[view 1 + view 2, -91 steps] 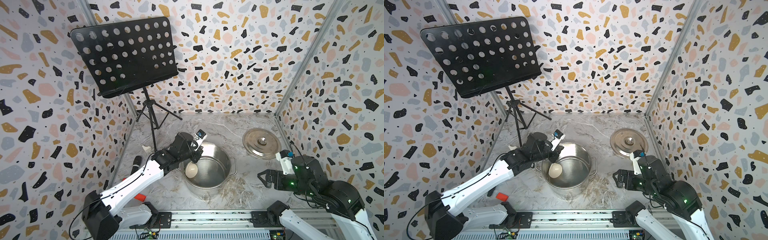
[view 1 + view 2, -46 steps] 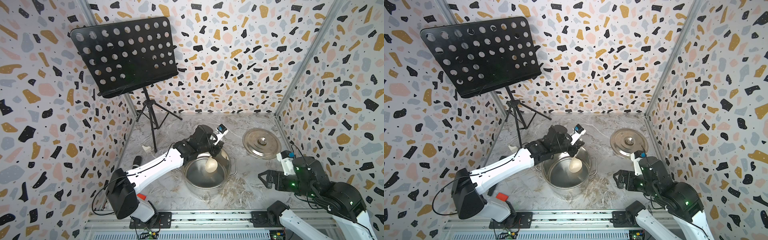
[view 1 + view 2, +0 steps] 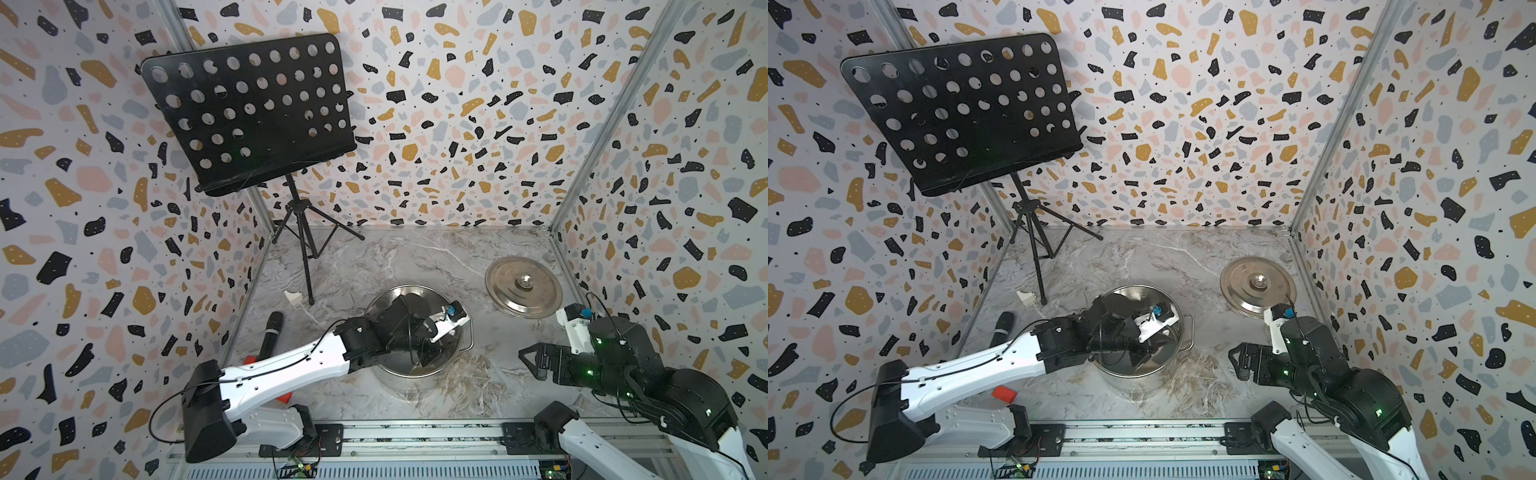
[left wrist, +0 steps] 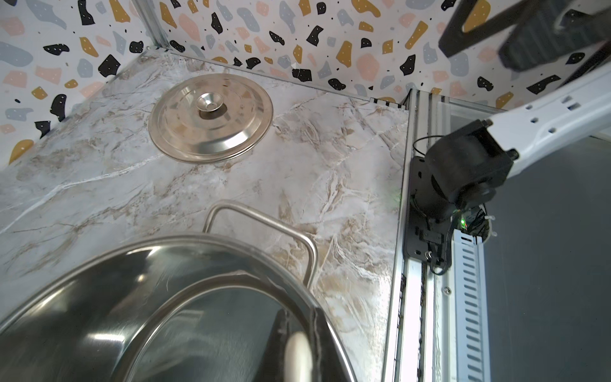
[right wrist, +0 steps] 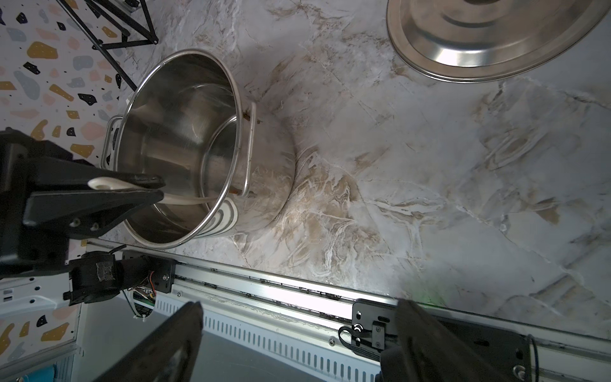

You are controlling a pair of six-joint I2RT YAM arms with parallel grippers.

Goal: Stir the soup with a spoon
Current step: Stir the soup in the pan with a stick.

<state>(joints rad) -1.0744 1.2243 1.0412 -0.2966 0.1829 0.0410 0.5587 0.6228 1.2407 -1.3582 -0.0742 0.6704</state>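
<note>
The steel pot [image 3: 400,381] [image 3: 1135,383] stands near the table's front middle. Its inside [image 5: 178,125] is bare shiny steel, and I can make out no soup. My left gripper [image 3: 430,355] [image 3: 1144,353] [image 4: 299,325] reaches over the pot's near-right part, shut on the handle of the cream spoon [image 4: 297,354] [image 5: 103,184]. The handle slants down into the pot and its bowl is hidden. My right gripper [image 3: 527,361] [image 3: 1236,362] [image 5: 299,306] hangs open and empty to the right of the pot, clear of it.
The pot's lid [image 3: 540,300] [image 3: 1237,291] [image 4: 185,139] lies flat at the back right. A black microphone [image 3: 271,336] lies left of the pot. A music stand [image 3: 249,112] rises at the back left on its tripod [image 3: 308,266]. A small red thing [image 3: 1004,394] sits beside the left arm.
My left arm carried the spoon around the pot, from the left side past the far right to the near-right side. The right arm stayed still.
</note>
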